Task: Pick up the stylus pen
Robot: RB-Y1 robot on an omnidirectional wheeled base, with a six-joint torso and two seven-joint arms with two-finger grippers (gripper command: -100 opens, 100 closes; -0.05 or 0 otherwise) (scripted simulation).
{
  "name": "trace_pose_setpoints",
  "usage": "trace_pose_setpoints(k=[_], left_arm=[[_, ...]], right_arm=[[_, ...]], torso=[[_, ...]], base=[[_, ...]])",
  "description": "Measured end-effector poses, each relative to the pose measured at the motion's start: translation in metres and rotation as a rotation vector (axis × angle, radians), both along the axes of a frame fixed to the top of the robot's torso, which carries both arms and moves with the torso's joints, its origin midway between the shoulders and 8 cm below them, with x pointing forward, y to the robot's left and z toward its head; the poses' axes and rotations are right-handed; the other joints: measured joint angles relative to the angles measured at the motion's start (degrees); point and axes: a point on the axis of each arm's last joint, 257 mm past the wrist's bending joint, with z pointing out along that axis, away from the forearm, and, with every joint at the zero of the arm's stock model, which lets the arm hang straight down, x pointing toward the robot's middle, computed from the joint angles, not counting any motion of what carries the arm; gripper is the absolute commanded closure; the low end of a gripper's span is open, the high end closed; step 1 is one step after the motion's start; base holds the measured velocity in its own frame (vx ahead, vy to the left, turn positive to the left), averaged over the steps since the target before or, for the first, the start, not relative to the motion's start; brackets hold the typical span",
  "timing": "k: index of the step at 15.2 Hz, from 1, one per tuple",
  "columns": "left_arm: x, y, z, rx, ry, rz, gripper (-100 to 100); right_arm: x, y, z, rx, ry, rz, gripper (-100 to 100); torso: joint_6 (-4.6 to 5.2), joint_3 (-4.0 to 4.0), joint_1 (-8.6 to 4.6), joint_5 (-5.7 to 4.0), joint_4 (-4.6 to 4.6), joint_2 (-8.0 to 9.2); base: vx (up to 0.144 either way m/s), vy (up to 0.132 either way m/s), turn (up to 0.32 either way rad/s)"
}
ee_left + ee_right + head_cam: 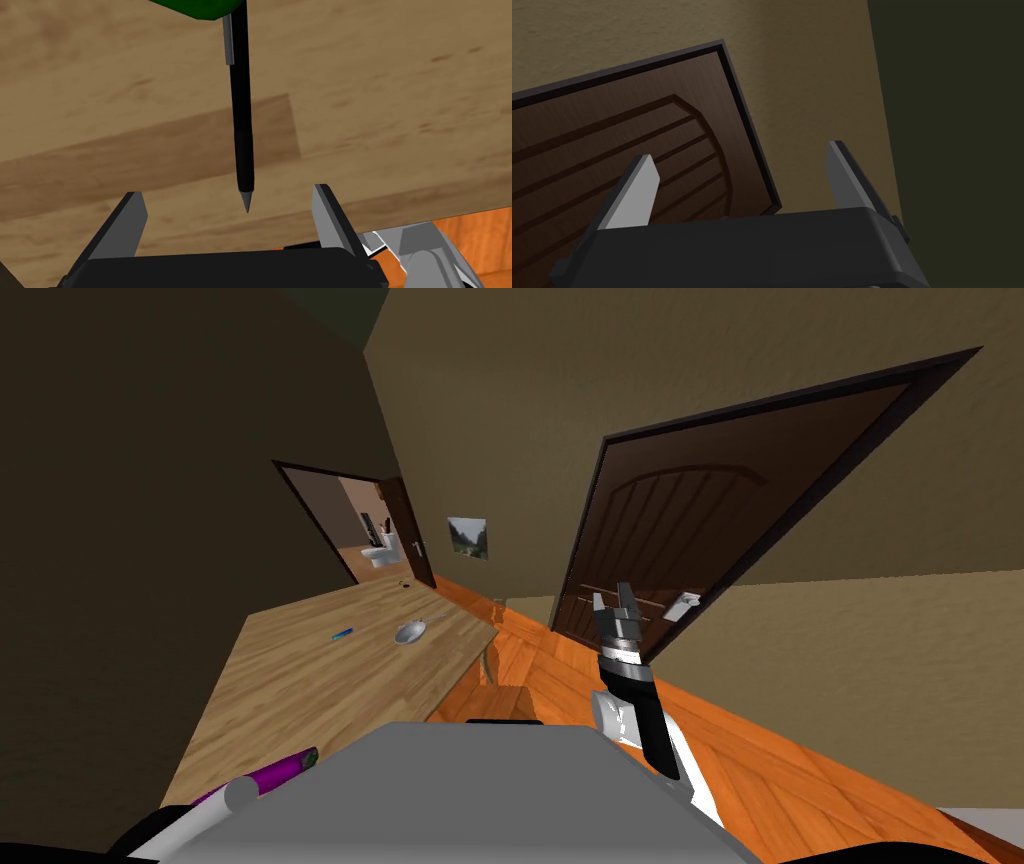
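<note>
The stylus pen (242,125) is a slim black stick with a grey clip and a grey point, lying flat on the wooden table (400,100). Its point faces my left gripper (226,192), which hovers over the table's edge, open, its fingers standing either side of the tip without touching it. The pen's far end runs under a green object (200,7). My right gripper (612,600) is held up in front of a dark brown door, open with nothing in it (739,151).
On the table (300,678) lie a purple thing with a green end (280,773) near me, a small blue pen (342,633) and a silver pan (410,631) farther off. The orange floor (800,778) lies right of the table. An open doorway (378,553) shows a toilet.
</note>
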Motion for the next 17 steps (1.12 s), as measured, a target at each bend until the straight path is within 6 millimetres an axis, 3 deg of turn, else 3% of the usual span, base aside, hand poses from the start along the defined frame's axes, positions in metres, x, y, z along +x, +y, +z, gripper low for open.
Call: trace_pose_setpoints(k=[3,4,9,17], left_arm=[[-0.005,-0.003,-0.007,0.000,0.000,-0.026,-100],[-0.005,-0.003,-0.007,0.001,0.000,-0.030,100],[-0.005,-0.003,-0.007,0.000,-0.001,-0.030,100],[0.009,0.004,0.011,0.002,0.000,0.032,100]], right_arm=[[0.000,0.000,0.000,0.000,0.000,0.000,0],[0.000,0.000,0.000,0.000,0.000,0.000,0],[0.000,0.000,0.000,0.000,0.000,0.000,0],[0.000,0.000,0.000,0.000,0.000,0.000,0]], torso=[[0.00,0.00,0.00,-0.01,0.00,0.01],[0.02,0.04,-0.01,-0.01,0.01,0.09],[0.03,0.22,0.02,-0.02,0.08,0.40],[0.05,0.48,-0.15,-0.18,0.17,0.86]], base=[[0.081,0.006,0.104],[0.021,0.000,0.001],[-0.007,-0.003,-0.030],[-0.100,-0.010,-0.135]])
